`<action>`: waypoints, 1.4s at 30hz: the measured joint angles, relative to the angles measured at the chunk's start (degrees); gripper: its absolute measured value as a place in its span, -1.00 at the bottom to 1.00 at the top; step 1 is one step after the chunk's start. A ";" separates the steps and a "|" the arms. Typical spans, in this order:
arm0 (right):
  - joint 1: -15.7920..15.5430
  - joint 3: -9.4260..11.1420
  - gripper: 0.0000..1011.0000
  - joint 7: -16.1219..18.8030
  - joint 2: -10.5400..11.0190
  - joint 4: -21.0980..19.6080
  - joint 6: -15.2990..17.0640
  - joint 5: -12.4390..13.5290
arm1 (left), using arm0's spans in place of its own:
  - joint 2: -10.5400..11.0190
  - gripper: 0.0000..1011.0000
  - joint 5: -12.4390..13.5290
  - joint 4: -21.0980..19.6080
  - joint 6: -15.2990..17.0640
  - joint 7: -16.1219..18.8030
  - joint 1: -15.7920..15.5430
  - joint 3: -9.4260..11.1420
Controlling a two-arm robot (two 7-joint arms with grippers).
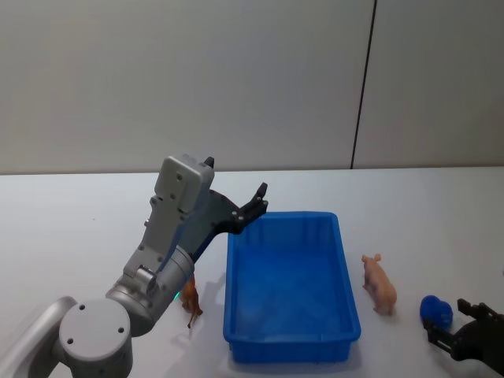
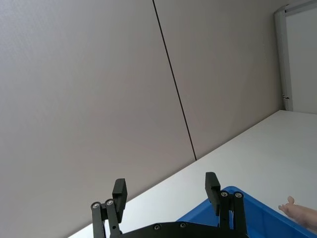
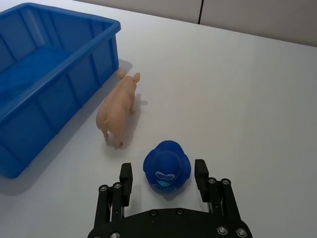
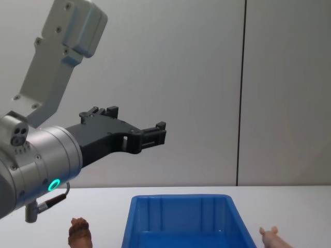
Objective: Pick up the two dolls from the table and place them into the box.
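Note:
The deep blue doll (image 3: 167, 166) rests on the white table (image 3: 237, 89), right between the fingers of my right gripper (image 3: 163, 176), which is open around it; I cannot tell whether the pads touch it. In the head view this doll (image 1: 435, 311) and the right gripper (image 1: 447, 323) are at the front right. A brown doll (image 1: 191, 303) stands just left of the blue box (image 1: 346, 276), and also shows low in the chest view (image 4: 80, 232). High above the box's far left corner hangs my left gripper (image 1: 256, 201), open and empty.
A pink toy pig (image 1: 379, 285) stands between the box and the blue doll, close to the box's right wall (image 3: 79, 74). The inside of the box is bare. A grey wall rises behind the table's far edge.

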 joint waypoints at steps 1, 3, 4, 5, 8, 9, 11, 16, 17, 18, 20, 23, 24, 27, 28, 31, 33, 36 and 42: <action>0.09 -0.01 0.52 0.00 -0.05 0.12 0.04 0.01 | 0.00 0.98 0.00 0.00 0.00 0.00 0.00 0.00; 0.29 -0.04 0.37 0.00 -0.18 0.41 0.12 0.03 | 0.00 0.98 0.00 0.00 0.00 0.00 0.00 0.00; 0.42 -0.06 0.34 0.00 -0.26 0.62 0.16 0.05 | 0.00 0.98 0.00 0.00 0.00 0.00 0.00 0.00; 0.50 -0.07 0.29 0.00 -0.31 0.75 0.18 0.07 | 0.00 0.98 0.00 0.00 0.00 0.00 0.00 0.00; 0.76 -0.13 0.11 -0.08 -0.49 1.22 0.25 0.10 | 0.00 0.98 0.00 0.00 0.00 0.00 0.00 0.00; 0.87 -0.17 0.06 -0.14 -0.57 1.41 0.26 0.12 | 0.00 0.98 0.00 0.00 0.00 0.00 0.00 0.00; 0.99 -0.19 -0.11 -0.19 -0.65 1.63 0.27 0.13 | 0.00 0.98 0.00 0.00 0.00 0.00 0.00 0.00; 1.25 -0.26 -0.41 -0.39 -0.89 2.12 0.13 0.14 | 0.00 0.98 0.00 0.00 0.00 0.00 0.00 0.00; 1.26 -0.27 -0.41 -0.42 -0.90 2.15 0.09 0.14 | 0.00 0.98 0.00 0.00 0.00 0.00 0.00 0.00; 1.31 -0.29 -0.45 -0.49 -0.95 2.23 -0.05 0.14 | 0.00 0.98 0.00 0.00 0.00 0.00 0.00 0.00; 1.34 -0.30 -0.49 -0.59 -1.00 2.26 -0.26 0.14 | 0.00 0.98 0.00 0.00 0.00 0.00 0.00 0.00; 1.38 -0.31 -0.53 -0.77 -1.07 2.25 -0.80 0.05 | 0.00 0.98 0.00 0.00 0.00 0.00 0.00 0.00; 1.38 -0.31 -0.54 -0.83 -1.08 2.20 -0.96 0.02 | 0.00 0.98 0.00 0.00 0.00 0.00 0.00 0.00; 1.44 -0.28 -0.58 -1.14 -1.12 1.60 -2.08 -0.17 | 0.00 0.98 0.00 0.00 0.00 0.00 0.00 0.00; 1.44 -0.28 -0.59 -1.14 -1.12 1.60 -2.08 -0.17 | 0.00 0.98 0.00 0.00 0.00 0.00 0.00 0.00; 1.54 -0.21 -0.62 -1.38 -1.13 0.89 -2.99 -0.30 | 0.00 0.98 0.00 0.00 0.00 0.00 0.00 0.00; 1.67 -0.13 -0.64 -1.61 -1.15 0.13 -3.62 -0.43 | 0.00 0.98 0.00 0.00 0.00 0.00 0.00 0.00; 1.93 -0.02 -0.69 -1.83 -1.21 -0.85 -4.55 -0.64 | 0.00 0.98 0.00 0.00 0.00 0.00 0.00 0.00; 3.07 0.06 -0.75 -1.72 -1.53 -3.35 -5.93 -1.14 | 0.00 0.98 0.00 0.00 0.00 0.00 0.00 0.00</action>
